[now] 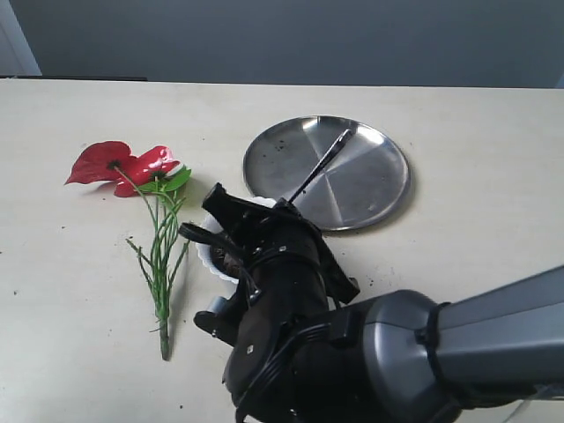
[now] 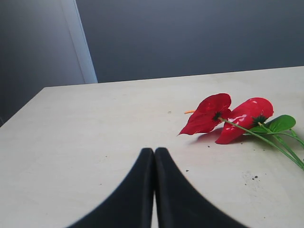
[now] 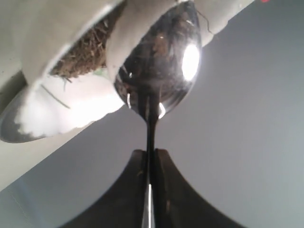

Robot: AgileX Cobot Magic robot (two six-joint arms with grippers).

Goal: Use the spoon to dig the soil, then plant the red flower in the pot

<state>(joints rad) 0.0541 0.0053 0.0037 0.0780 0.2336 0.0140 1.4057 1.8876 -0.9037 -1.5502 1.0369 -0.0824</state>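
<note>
1. Left gripper [image 2: 154,151]: fingers pressed together with nothing between them. It is held well above bare counter [image 1: 70,291], with the flower just off to one side.
2. Red flower [image 1: 119,166]: lies flat on the counter at the left, untouched. The two red blooms are at the far end and the green stems trail toward the near edge. It is close beside the pot but apart from it.
3. Pot [image 1: 210,256]: white, stands near the middle of the counter just right of the stems, mostly hidden under the right arm.
4. Soil [image 3: 85,52]: brown and fibrous, sits inside the pot.
5. Right gripper [image 3: 149,153]: clamped narrow on the spoon [image 3: 156,61] handle. The bowl of the spoon is at the pot's rim, next to the soil; I cannot tell whether it touches the soil.
6. Steel plate [image 1: 370,176]: round, lies flat right of centre behind the pot. The spoon handle slants up across it.
</note>
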